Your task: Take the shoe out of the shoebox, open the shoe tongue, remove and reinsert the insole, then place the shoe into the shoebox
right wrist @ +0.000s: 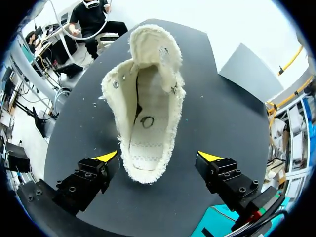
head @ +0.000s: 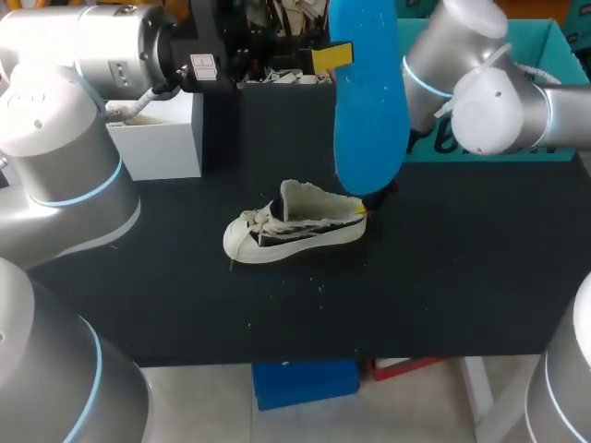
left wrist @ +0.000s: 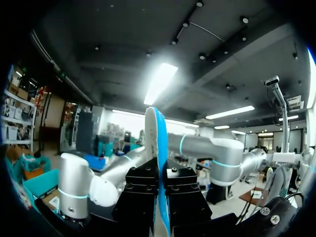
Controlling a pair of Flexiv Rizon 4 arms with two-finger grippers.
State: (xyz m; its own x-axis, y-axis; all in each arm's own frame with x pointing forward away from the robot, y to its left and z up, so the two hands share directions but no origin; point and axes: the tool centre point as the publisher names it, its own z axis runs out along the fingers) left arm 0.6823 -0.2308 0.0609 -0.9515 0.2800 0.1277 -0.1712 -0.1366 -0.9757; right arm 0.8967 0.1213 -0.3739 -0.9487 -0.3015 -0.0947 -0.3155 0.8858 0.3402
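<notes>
One flat blue insole (left wrist: 154, 133) stands clamped upright in the left gripper (left wrist: 160, 183). Meanwhile the right gripper (right wrist: 158, 157) gapes open, cream canvas sneaker (right wrist: 148, 108) heel-first between its fingers (right wrist: 94, 175).

Cream shoe (right wrist: 148, 106) on black table (right wrist: 217, 128), heel between open claw (right wrist: 158, 157) fingers

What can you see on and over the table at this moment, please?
shoe: one, cream with a black side, standing on its sole mid-table.
insole: one, blue, held upright above the shoe.
shoebox: one, teal, at the table's far right.
box: one, white, at the table's far left.
table: one, black.
left arm: one, silver; left jaws shut on the insole.
right arm: one, silver; right jaws open about the shoe's heel.
</notes>
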